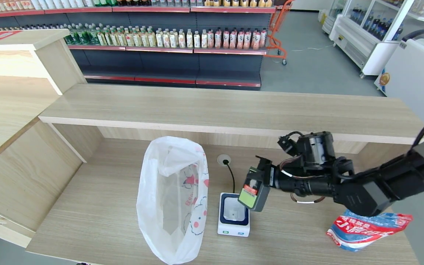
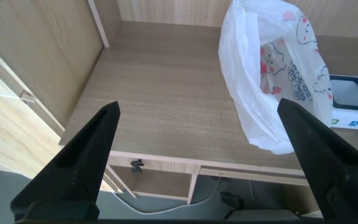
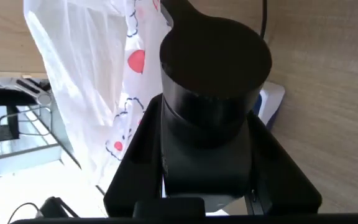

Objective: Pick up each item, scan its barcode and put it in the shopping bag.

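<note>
Bottle (image 1: 250,193) clamped in right gripper (image 1: 257,189) near barcode scanner (image 1: 234,215); label faces up, gripper moving. Left gripper (image 2: 197,106) apart.

Black right arm (image 1: 377,184), looped cables (image 1: 344,162), boxy black hand (image 1: 254,191)

I count on the counter: one white translucent plastic shopping bag (image 1: 173,198) with pink cartoon print; one white-and-blue box-shaped barcode scanner (image 1: 233,217); one dark boxy bottle (image 1: 249,193) with a green-and-red label, held above it in the right gripper; one red-white-and-blue snack pouch (image 1: 368,230); one black cable (image 1: 232,176).
</note>
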### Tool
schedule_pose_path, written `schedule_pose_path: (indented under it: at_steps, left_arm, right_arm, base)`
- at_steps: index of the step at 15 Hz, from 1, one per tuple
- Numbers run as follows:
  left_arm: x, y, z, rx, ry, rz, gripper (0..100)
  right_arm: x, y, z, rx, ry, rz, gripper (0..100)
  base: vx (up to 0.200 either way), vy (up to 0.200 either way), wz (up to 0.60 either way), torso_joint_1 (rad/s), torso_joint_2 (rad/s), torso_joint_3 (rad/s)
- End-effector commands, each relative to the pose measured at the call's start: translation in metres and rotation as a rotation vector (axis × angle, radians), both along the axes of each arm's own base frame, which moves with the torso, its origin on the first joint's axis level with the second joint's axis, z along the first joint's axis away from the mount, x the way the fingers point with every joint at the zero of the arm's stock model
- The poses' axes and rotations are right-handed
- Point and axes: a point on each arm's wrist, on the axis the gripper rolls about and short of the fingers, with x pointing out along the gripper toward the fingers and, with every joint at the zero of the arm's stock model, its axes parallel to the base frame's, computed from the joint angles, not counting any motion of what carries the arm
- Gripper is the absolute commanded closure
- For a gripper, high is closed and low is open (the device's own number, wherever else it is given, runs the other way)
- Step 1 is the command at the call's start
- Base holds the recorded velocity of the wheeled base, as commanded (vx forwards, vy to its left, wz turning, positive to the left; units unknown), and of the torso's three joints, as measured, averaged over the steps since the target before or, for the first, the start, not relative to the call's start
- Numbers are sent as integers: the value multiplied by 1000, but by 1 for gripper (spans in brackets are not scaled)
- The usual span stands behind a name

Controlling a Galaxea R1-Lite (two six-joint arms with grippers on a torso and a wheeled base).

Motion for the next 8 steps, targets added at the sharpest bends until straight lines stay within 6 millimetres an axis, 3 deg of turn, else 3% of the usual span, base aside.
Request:
schedule_pose_path:
  at_steps: [1, 4, 8]
  left_arm:
    - [0, 0, 0, -1, -1, -1, 0]
    - [0, 0, 0, -1, -1, -1, 0]
    - [0, 0, 0, -1, -1, -1, 0]
  right_arm:
    - [-52, -51, 48, -111, -288, 11, 100]
    - [-91, -70, 55, -121, -508, 71, 100]
    - [-138, -77, 51, -96, -577, 112, 100]
  base:
    - [0, 0, 0, 0, 0, 0]
    - [0, 0, 0, 0, 0, 0]
    - [0, 0, 0, 0, 0, 0]
